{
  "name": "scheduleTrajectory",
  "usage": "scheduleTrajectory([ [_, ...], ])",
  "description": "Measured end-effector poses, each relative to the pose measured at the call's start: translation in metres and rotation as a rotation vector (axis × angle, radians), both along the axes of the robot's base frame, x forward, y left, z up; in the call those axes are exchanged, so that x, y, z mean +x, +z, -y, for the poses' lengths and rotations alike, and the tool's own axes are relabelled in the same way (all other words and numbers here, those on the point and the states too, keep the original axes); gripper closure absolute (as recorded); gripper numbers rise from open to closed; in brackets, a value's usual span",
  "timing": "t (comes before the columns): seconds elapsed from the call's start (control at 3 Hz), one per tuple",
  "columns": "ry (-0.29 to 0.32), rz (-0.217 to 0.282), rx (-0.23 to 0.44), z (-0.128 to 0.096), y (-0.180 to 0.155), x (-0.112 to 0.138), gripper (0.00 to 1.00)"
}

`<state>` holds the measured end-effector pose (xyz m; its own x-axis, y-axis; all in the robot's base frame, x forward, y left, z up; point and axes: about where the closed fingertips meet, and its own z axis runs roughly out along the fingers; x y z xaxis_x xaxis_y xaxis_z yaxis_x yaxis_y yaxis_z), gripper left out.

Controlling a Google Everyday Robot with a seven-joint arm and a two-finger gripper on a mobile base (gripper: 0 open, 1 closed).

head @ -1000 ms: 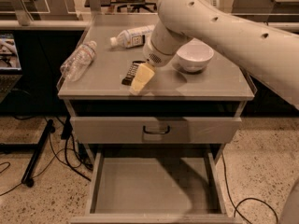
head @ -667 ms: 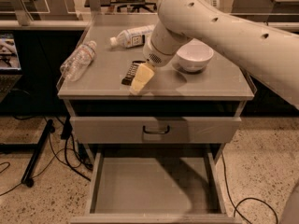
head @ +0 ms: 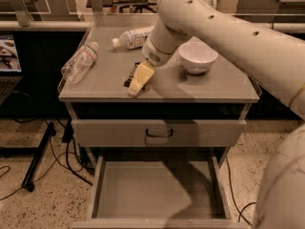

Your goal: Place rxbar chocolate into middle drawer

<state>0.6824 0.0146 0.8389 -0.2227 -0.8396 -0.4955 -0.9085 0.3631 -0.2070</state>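
The arm had moved slightly in the last second: the gripper (head: 138, 82) hung low over the table (head: 214, 87), and I couldn't tell whether it was spread or pinching. The rxbar chocolate (head: 129, 77), flat, in a dark wrapper with pale lettering, lay on the table partly hidden under it. Below, the middle drawer (head: 157, 190) stood pulled open.

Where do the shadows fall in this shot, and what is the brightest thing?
Camera view: the arm throws a broad shadow over the right of the middle drawer floor; a softer one lies on the cabinet top beside the gripper, which hangs over the rxbar chocolate; the white bowl is brightest.
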Motion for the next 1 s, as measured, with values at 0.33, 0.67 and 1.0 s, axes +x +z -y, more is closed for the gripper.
scheduleTrajectory([
  [0.33, 0.046, -0.031, 0.006, -0.018, -0.005, 0.015, 0.0],
  [0.67, 0.082, -0.076, 0.003, -0.032, -0.012, 0.024, 0.0],
  [1.0, 0.081, -0.185, -0.038, -0.029, -0.033, 0.025, 0.0],
])
